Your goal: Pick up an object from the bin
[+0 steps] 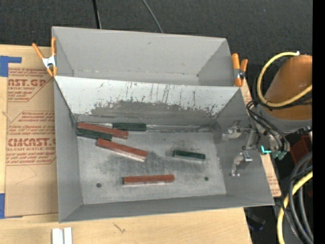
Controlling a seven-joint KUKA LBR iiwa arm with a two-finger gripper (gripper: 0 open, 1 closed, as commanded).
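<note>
My gripper (235, 149) hangs over the bin's right sloping wall, with its two metal fingers spread apart, open, and nothing between them. Nearest to it, on the bin floor to its left, lies a short dark green bar (189, 155). A red-brown bar (148, 179) lies further left, toward the front of the floor. Another red-brown bar (122, 149) lies slanted in the middle left.
At the back left of the floor lie several more bars close together, one red-brown and green (101, 131) and one dark green (129, 127). The arm with its orange cover and cables stands outside the bin's right rim.
</note>
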